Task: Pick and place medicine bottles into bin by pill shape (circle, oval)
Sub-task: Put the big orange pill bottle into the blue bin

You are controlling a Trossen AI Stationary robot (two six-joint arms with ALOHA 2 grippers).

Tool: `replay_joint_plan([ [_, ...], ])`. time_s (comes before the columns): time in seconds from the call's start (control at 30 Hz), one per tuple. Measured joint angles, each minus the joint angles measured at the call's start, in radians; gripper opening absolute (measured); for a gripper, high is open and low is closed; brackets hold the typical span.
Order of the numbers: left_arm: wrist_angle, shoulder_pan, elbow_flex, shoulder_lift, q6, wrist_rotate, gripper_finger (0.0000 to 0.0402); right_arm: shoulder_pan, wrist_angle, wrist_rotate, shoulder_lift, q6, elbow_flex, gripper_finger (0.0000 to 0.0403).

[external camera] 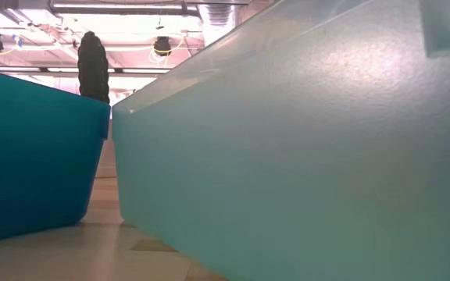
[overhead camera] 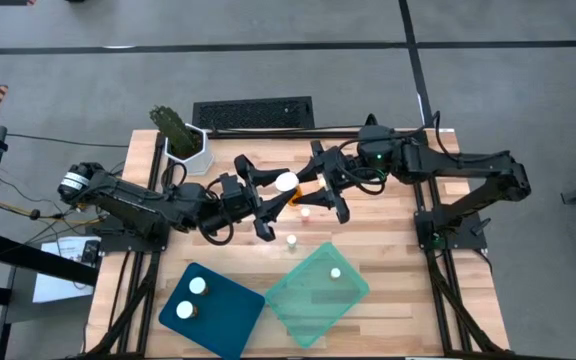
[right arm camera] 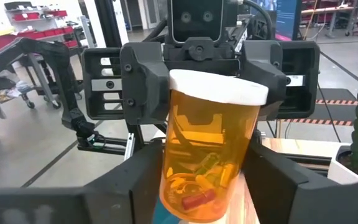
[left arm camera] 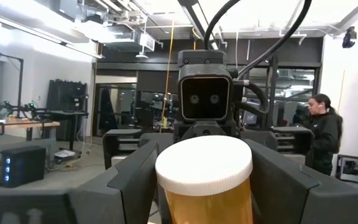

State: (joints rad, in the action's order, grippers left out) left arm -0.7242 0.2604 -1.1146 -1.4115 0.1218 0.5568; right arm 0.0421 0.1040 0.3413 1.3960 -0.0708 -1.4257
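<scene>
Amber bottle (overhead camera: 286, 183) between two hands, six bottles elsewhere

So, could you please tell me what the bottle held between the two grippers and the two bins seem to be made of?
Bottle: likely clear amber plastic, glossy, pills visible through it; its cap looks matte white plastic. Green bin: probably frosted translucent plastic, light passing through its wall. Blue bin: seemingly opaque teal plastic, smooth.

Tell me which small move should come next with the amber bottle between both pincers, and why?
Probably the left pincer should open slowly. It grips the amber plastic bottle with a white round cap at the cap end, and the right pincer appears closed on its base, so the handover seems ready.
</scene>
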Motion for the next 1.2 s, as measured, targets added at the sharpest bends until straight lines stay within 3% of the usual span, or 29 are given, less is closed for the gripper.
replay_joint_plan([
  [0.27,0.0,0.0,0.0,0.0,0.007,0.002,0.0215,0.0,0.0,0.0,0.0,-0.002,0.0,0.0159],
  [0.47,0.005,0.0,-0.001,0.0,0.005,0.012,0.0223,0.0,0.0,0.0,0.0,0.002,0.0,0.017],
  [0.67,0.091,0.016,-0.001,0.008,-0.045,0.067,0.0263,0.008,0.0,-0.002,0.0,0.004,0.0,0.017],
  [0.9,0.283,0.046,-0.001,0.048,-0.225,0.105,0.0315,0.036,0.025,-0.001,0.0,0.003,0.0,0.0173],
  [1.2,0.706,0.06,-0.001,0.22,-0.545,0.106,0.0322,0.044,0.167,-0.002,-0.002,0.056,0.0,0.0175],
])
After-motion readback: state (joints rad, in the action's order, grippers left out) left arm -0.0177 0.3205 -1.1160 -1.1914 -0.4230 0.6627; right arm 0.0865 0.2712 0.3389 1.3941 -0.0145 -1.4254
